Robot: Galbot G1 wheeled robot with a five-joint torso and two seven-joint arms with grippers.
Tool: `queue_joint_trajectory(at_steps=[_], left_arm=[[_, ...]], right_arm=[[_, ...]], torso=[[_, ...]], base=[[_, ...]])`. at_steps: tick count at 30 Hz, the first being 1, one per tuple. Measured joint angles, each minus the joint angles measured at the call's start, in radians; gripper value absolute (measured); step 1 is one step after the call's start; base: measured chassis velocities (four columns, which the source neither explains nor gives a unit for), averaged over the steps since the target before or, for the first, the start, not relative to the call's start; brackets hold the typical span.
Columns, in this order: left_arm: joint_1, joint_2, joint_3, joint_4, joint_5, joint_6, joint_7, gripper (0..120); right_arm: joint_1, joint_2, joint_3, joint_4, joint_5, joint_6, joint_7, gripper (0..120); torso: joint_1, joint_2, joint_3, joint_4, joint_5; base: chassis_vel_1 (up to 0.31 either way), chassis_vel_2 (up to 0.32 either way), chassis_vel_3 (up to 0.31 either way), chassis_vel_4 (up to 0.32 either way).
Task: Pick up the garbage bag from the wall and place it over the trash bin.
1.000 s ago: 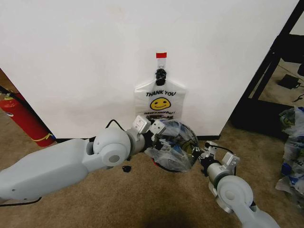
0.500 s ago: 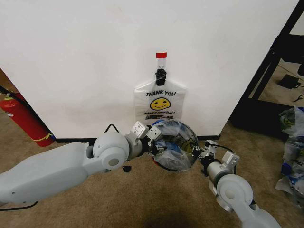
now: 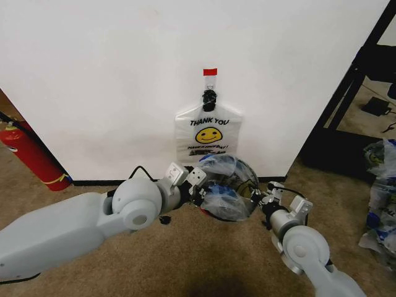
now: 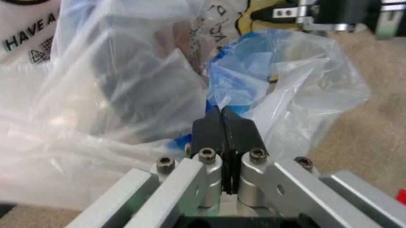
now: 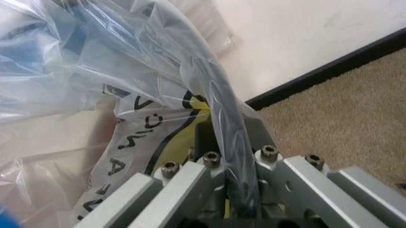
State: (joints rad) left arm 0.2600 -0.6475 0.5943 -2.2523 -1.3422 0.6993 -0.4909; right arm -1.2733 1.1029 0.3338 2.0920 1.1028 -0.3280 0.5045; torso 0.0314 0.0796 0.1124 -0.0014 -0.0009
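The garbage bag (image 3: 224, 199), clear crinkly plastic with blue patches, is draped over the round black trash bin (image 3: 246, 172) at the foot of the white wall (image 3: 111, 80). My left gripper (image 3: 201, 187) is at the bin's left side. In the left wrist view it (image 4: 221, 113) is shut on a fold of the garbage bag (image 4: 279, 80). My right gripper (image 3: 255, 199) is at the bin's right side. In the right wrist view it (image 5: 219, 138) is shut on the garbage bag (image 5: 76, 47) where the plastic wraps the bin's dark rim (image 5: 219, 97).
A white "THANK YOU" smiley bag (image 3: 209, 133) hangs from a black clip (image 3: 210, 97) under a red tape strip (image 3: 210, 72), just behind the bin. A red fire extinguisher (image 3: 34, 158) leans at the left. A black rack (image 3: 352, 93) and bagged clutter (image 3: 380, 192) stand at the right.
My left arm has drawn down and to the left, and its open gripper has just shut on the bag. The plastic now sits lower around the bin. The right gripper has held still.
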Motion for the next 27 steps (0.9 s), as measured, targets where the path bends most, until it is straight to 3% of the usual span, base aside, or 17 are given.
queue_joint_trajectory(at_steps=[10, 13, 27], left_arm=[[0.197, 0.055, -0.06, -0.081, 0.077, -0.039, 0.025, 0], [0.304, 0.058, -0.075, -0.053, 0.184, -0.062, 0.058, 0], [0.384, 0.008, -0.085, 0.041, 0.317, -0.094, 0.109, 0]], right_arm=[[0.009, 0.009, 0.028, 0.031, 0.075, -0.002, 0.056, 0], [0.002, 0.009, 0.049, 0.063, 0.125, -0.01, 0.075, 0], [-0.022, 0.011, 0.064, 0.135, 0.21, -0.054, 0.105, 0]], torso=[[0.0, 0.0, 0.0, 0.0002, -0.0001], [0.0, 0.0, 0.0, -0.0001, -0.0002], [0.0, 0.0, 0.0, -0.0001, 0.0001]], base=[[0.0, 0.0, 0.0, 0.0], [0.0, 0.0, 0.0, 0.0], [0.0, 0.0, 0.0, 0.0]])
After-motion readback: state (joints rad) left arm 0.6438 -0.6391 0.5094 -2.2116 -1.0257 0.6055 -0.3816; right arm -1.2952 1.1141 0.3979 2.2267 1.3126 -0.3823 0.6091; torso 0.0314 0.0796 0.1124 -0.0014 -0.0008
